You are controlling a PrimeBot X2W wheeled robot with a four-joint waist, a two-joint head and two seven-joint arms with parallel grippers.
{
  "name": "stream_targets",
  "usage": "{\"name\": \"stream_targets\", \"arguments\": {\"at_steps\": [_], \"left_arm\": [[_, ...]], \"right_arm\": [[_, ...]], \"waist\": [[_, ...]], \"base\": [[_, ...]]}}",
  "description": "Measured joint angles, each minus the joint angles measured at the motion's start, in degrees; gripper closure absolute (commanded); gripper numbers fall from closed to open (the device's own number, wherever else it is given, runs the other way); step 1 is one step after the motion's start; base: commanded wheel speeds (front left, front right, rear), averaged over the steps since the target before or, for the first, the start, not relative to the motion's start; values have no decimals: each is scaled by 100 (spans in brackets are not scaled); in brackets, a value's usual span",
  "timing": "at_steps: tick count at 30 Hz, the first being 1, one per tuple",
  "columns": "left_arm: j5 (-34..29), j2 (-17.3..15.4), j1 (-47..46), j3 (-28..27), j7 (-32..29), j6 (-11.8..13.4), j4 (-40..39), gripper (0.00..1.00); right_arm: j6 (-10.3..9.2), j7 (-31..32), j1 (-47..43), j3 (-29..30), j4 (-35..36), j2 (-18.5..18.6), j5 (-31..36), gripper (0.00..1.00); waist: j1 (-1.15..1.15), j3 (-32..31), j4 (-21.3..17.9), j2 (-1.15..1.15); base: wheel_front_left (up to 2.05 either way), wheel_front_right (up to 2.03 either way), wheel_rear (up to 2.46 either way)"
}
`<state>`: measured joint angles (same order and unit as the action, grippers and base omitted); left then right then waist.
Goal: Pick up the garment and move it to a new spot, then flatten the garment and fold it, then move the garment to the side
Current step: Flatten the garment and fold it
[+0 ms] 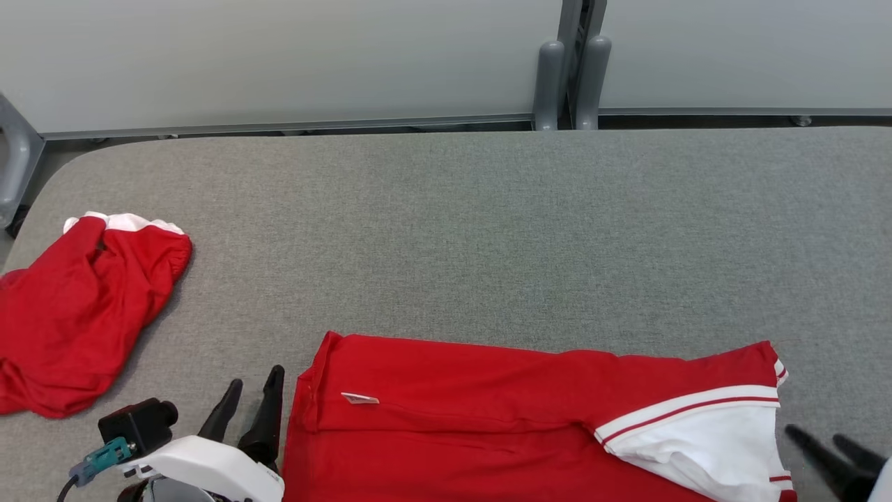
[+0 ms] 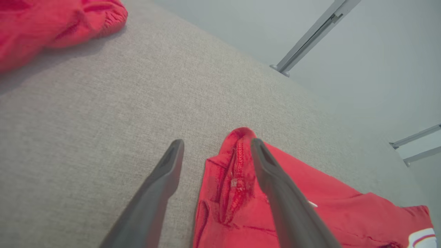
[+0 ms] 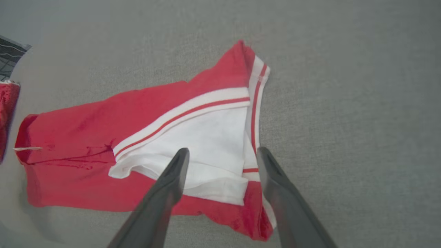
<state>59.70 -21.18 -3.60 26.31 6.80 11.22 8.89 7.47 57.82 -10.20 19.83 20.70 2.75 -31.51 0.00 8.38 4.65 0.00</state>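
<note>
The left pincer (image 1: 255,376) is tapered and black, on a glossy white wrist shell (image 1: 209,466). Its black camera block (image 1: 139,424) carries a teal plug (image 1: 104,457).

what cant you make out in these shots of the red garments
Head view: the red-and-white garment has its near edge cut off by the bottom edge.
Head view: the crumpled garment runs off the left edge.
Head view: the white tag is too small to read.
Head view: the right tool is cut by the corner.
</note>
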Motion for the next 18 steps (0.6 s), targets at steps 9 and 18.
{"name": "stream_targets", "arguments": {"at_steps": [9, 18], "left_arm": [[-923, -152, 70, -65, 739, 147, -197, 0], [-2487, -43, 362, -702, 820, 256, -670, 0]], "right_arm": [[0, -1035, 149, 302, -825, 8, 15, 0], [0, -1384, 101, 412, -1196, -1, 160, 0]], "waist": [[0, -213, 155, 0], [0, -375, 216, 0]], "base": [[0, 0, 0], [0, 0, 0]]}}
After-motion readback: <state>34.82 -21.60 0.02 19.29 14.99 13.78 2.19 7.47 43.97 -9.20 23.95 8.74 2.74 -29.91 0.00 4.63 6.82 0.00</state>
